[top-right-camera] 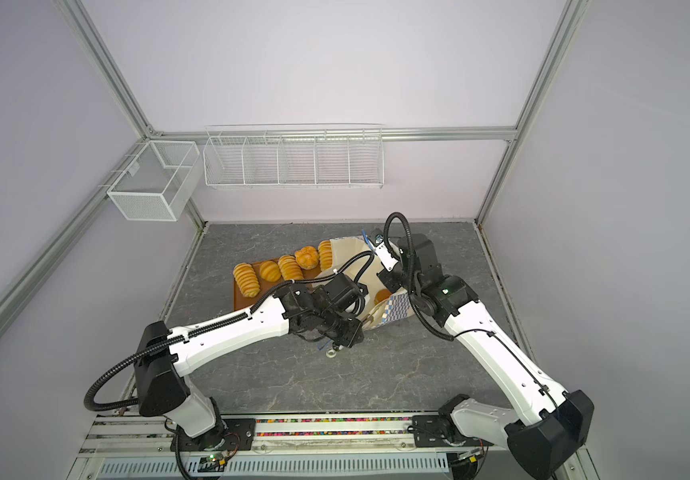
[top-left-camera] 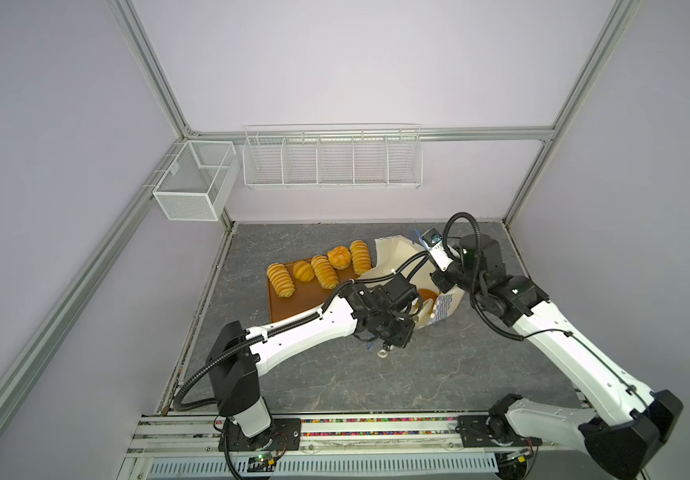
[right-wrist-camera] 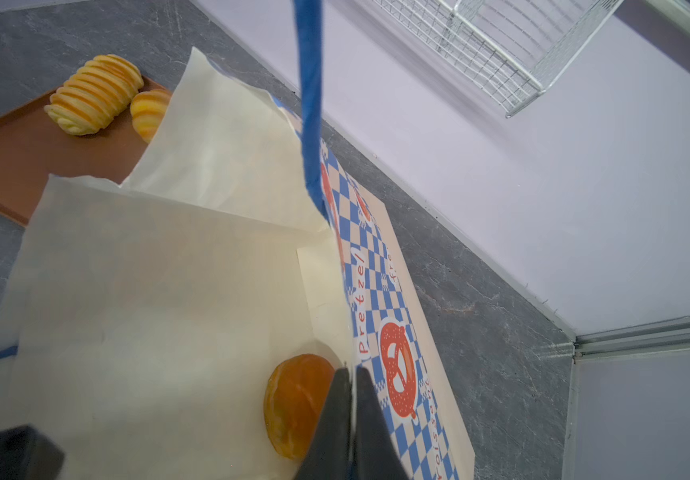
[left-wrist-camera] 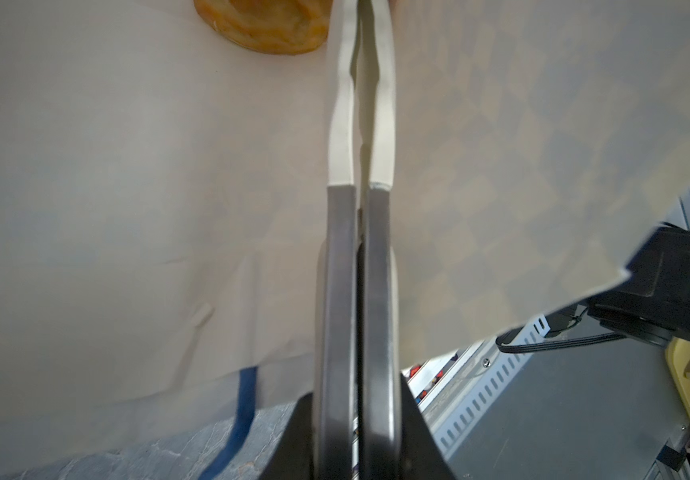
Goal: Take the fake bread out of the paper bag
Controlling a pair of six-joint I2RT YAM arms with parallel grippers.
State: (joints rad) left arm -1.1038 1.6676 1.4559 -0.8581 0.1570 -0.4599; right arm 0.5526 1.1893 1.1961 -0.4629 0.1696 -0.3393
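Note:
The paper bag (top-left-camera: 393, 257) (top-right-camera: 351, 253) is held up by its rim at a tilt, mouth held wide, in both top views. My left gripper (left-wrist-camera: 362, 12) (top-left-camera: 417, 309) is shut on the near wall of the paper bag (left-wrist-camera: 85, 187). My right gripper (right-wrist-camera: 351, 374) (top-left-camera: 443, 290) is shut on the bag's printed edge (right-wrist-camera: 380, 291), below a blue cord handle (right-wrist-camera: 310, 104). One browner bun of fake bread (right-wrist-camera: 297, 405) (left-wrist-camera: 264, 25) (top-left-camera: 428, 296) lies inside the bag, close to both fingertips. Several golden loaves and buns (top-left-camera: 324, 272) (top-right-camera: 291, 268) (right-wrist-camera: 93, 93) sit in a row on the tray.
The brown flat tray (top-left-camera: 293, 307) (right-wrist-camera: 23, 166) lies left of the bag, partly under my left arm. A white wire rack (top-left-camera: 332, 156) hangs on the back wall, and a mesh basket (top-left-camera: 193, 187) on the left wall. The arms' base rail (top-left-camera: 355, 428) runs along the table's front edge.

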